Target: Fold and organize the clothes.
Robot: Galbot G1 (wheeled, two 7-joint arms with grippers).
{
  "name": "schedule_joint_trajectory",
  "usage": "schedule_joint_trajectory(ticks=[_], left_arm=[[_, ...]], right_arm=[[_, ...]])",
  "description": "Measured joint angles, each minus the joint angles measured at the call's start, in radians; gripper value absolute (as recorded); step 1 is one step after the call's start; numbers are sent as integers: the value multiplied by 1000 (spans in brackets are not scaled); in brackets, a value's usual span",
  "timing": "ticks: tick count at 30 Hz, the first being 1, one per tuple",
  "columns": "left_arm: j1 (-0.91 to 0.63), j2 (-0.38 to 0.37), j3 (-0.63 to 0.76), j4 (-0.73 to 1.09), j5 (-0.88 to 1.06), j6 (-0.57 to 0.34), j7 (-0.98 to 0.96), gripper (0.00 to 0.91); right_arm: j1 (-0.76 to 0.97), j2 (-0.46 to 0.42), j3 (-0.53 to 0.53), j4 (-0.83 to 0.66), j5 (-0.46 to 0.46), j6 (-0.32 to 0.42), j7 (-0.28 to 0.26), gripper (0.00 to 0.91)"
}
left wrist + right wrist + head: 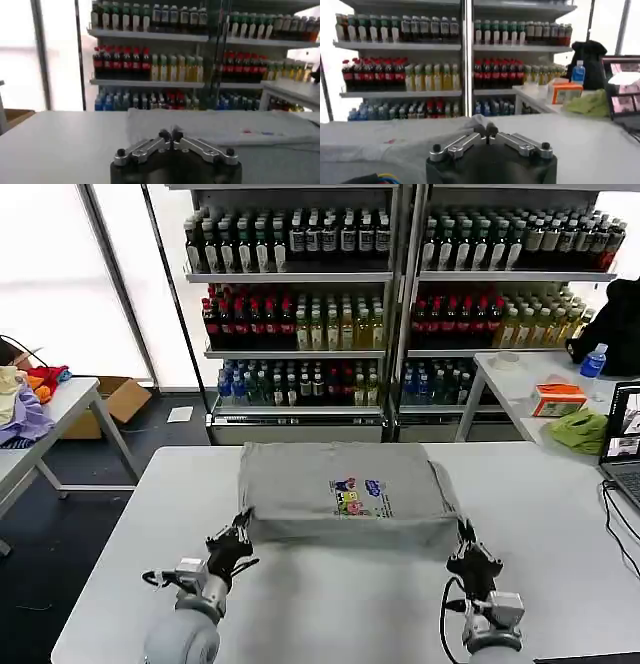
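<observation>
Grey shirt lies folded into a rough rectangle at the middle of the white surface, chest print facing up, drink shelves behind it.

Left gripper sits at the shirt's near-left corner; right gripper at its near-right corner. In both wrist views the jaws look closed, tips together. On the left some cloth looks pinched. On the right, a fold of the shirt rises right at the tips, so I judge it pinched, not certain.

Risks, judged from here:
- If only one corner is truly held, a lift or pull would skew the fold and drag the shirt off square.
- A shallow pinch on the near hem could slip, letting the layers spread open.
- The two arms moving unevenly would twist the rectangle.

View differences:
- Head view gives the whole shirt outline and both grippers against its near edge.
- Left wrist view shows the shirt's near edge held up off the table at the jaws.
- Right wrist view shows the bunched fold at the jaws, plus a side bench beyond the shirt with an orange box and lime-green cloth.
</observation>
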Motion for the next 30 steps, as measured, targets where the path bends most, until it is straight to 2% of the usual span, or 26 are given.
schedule_joint_trajectory(ticks=[10,11,12,13,14,23,30], left_arm=[[-223,-21,44,233,-32,-15,1,0],[-241,-21,48,255,-32,-16,1,202],[-261,-22,53,279,-33,-16,1,554],[-278,-22,57,299,-34,-15,2,907],[-296,-22,61,322,-35,-15,2,907],[-407,-21,80,473,-44,11,6,907],[-428,-8,81,498,-50,54,8,907]], right_arm=[[222,11,-34,-222,14,-17,-18,0],[242,12,-38,-242,14,-20,-19,101],[261,14,-42,-262,15,-23,-20,322],[282,16,-48,-286,15,-27,-20,736],[299,17,-53,-305,15,-31,-21,907],[386,28,-74,-398,34,-95,-25,907],[396,30,-65,-380,108,-149,7,907]])
